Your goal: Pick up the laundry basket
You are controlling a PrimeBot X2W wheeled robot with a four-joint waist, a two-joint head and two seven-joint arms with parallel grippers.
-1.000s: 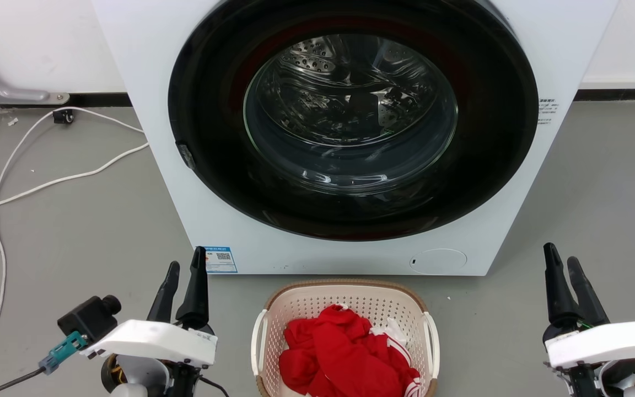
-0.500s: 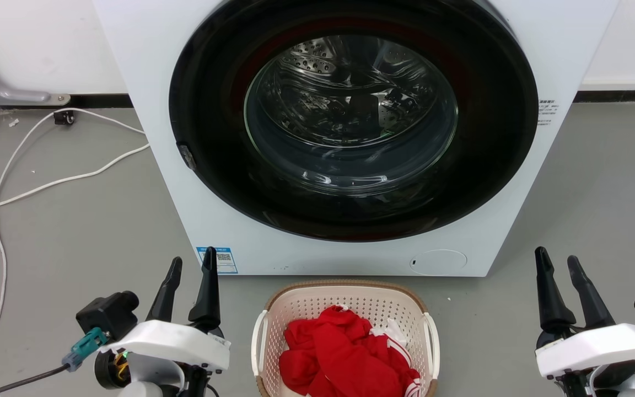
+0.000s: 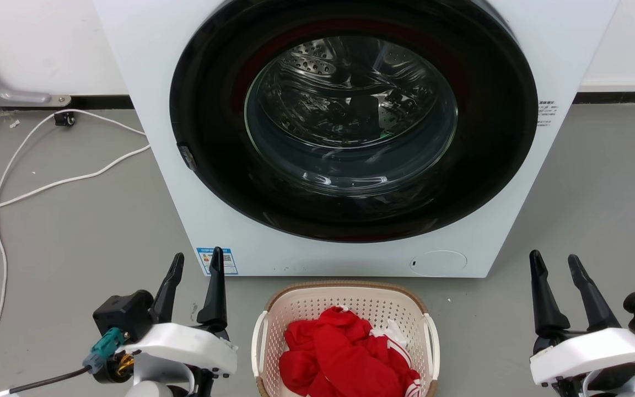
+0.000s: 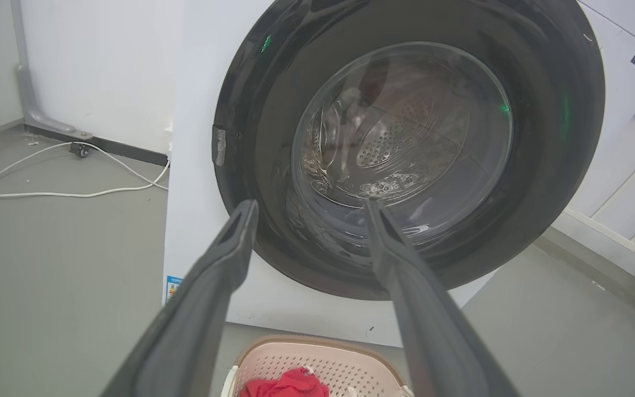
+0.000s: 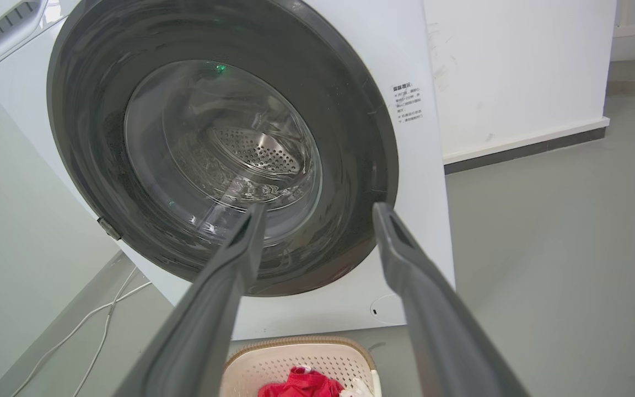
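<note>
Head view, left to right: what did you log?
– Left end effector (image 3: pixel 198 255) had its fingers spread and empty, near the laundry basket (image 3: pixel 345 286). The basket sat on the floor just in front of the washing machine (image 3: pixel 146 138). Right end effector (image 3: pixel 553 256) was also spread and empty, farther off.
– Basket's heading?
– Opening up, handles left and right. Long axis seemed to run along the machine's front; near end was cut off.
– Grip advice?
– Lower both, close evenly on the handles, lift level.
</note>
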